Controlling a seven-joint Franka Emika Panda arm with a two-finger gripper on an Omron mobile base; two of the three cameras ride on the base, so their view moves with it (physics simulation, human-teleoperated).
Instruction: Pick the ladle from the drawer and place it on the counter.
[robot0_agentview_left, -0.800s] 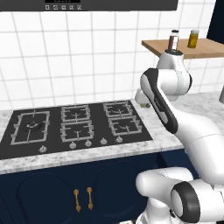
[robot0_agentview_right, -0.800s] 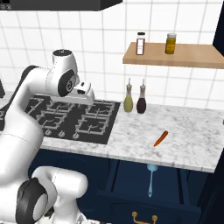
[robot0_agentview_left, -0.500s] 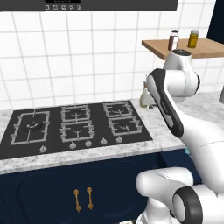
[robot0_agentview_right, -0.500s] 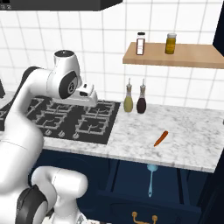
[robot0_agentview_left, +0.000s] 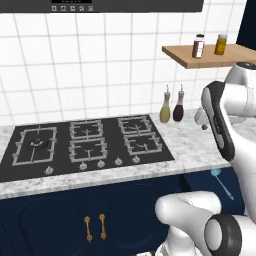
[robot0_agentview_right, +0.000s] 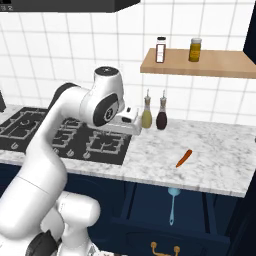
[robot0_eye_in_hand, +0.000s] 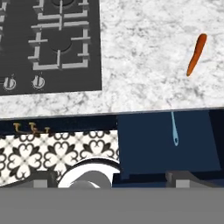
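Arm has swung right over the counter (robot0_agentview_right: 210, 140); gripper (robot0_agentview_right: 131, 114) state indeterminate; ladle (robot0_eye_in_hand: 174, 128) lies below-ahead in open drawer (robot0_eye_in_hand: 166, 144), ungrasped.

In the hand view the ladle (robot0_eye_in_hand: 174, 129) shows its thin handle alone; the bowl is hidden under the counter (robot0_eye_in_hand: 144, 65) edge. At lower right of the left base view, the arm covers most of the drawer (robot0_agentview_left: 212, 185). The tool's fingertips cannot be made out.
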